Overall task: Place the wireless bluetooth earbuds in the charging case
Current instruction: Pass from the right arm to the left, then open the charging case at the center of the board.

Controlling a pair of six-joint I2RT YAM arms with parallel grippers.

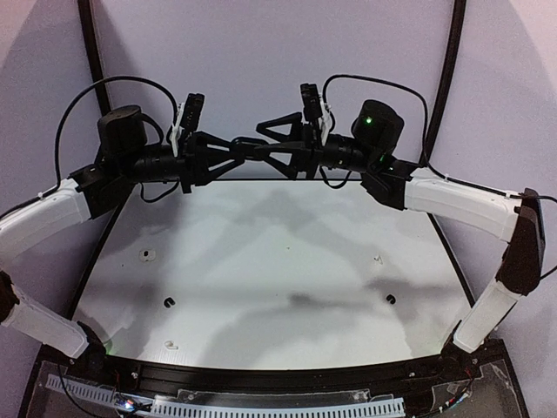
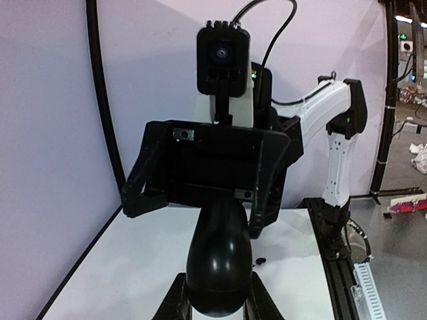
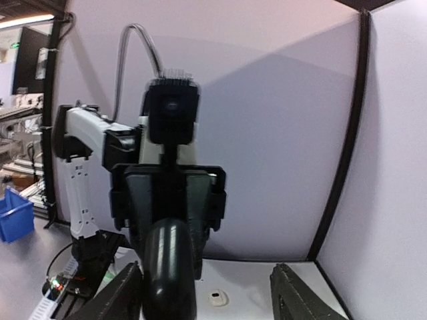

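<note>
Both arms are raised at the back of the table, grippers facing each other. My left gripper [image 2: 215,297] is shut on a glossy black oval charging case [image 2: 215,263], which is closed and points toward the right arm. My right gripper [image 3: 210,293] is open; the case [image 3: 170,273] stands between its fingers [image 3: 300,297], close to the left one. In the top view the grippers meet at mid-back: left gripper [image 1: 233,155], right gripper [image 1: 271,148]. Earbuds lie on the table: a white one [image 1: 148,255], a black one [image 1: 168,301], another white [image 1: 377,258], another black [image 1: 391,299].
The white table [image 1: 278,261] is edged by a black rail at the front [image 1: 287,383] and pale walls behind and to both sides. A black earbud [image 2: 260,259] and a white earbud [image 3: 219,298] lie below the grippers.
</note>
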